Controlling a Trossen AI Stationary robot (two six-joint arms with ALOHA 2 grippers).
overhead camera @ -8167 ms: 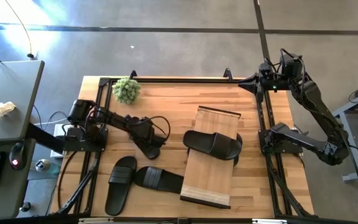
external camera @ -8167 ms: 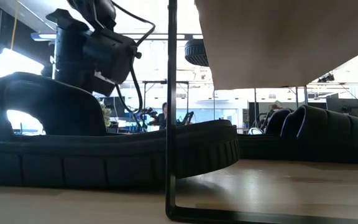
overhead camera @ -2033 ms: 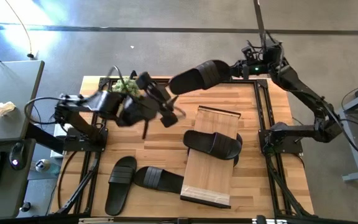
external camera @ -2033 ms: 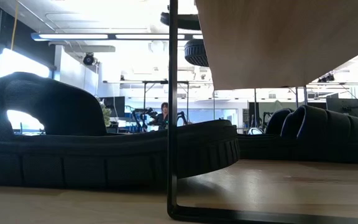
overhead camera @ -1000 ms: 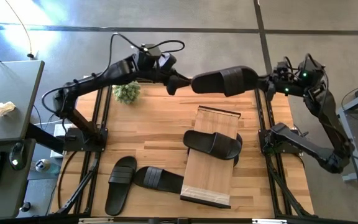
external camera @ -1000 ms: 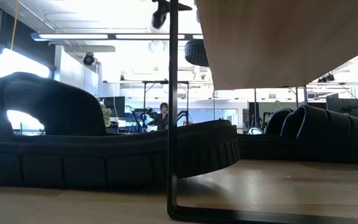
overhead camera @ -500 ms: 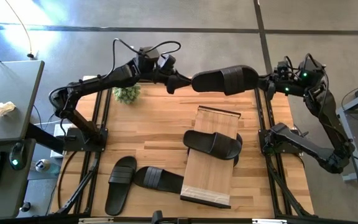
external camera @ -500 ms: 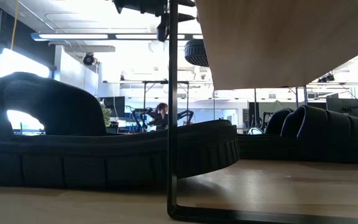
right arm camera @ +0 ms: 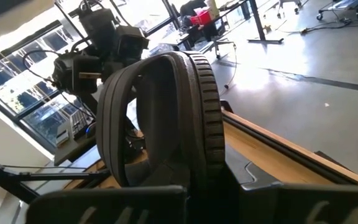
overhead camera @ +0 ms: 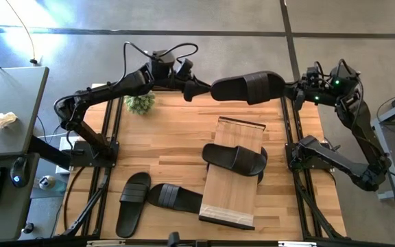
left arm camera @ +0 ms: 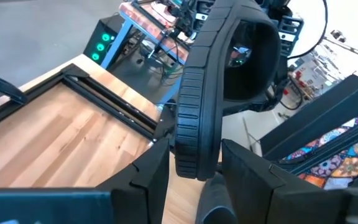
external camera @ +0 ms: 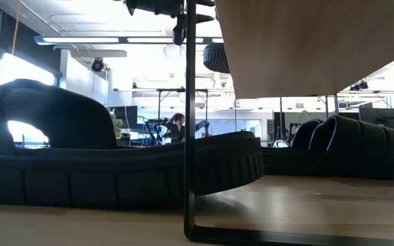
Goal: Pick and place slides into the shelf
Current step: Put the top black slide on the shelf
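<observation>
Over the desk's far edge in the high view, our right hand [overhead camera: 295, 92] grips the slide [overhead camera: 247, 88] lengthwise left-right, our left hand [overhead camera: 204, 90] at its left tip; in the left wrist view, its fingers [left arm camera: 149, 174] bracket that tip, contact unclear.

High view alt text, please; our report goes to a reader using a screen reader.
Above the table's far edge, the right gripper holds one black slide by its right end, the left gripper at its left tip. Another slide lies on the shelf, two more on the table.
</observation>
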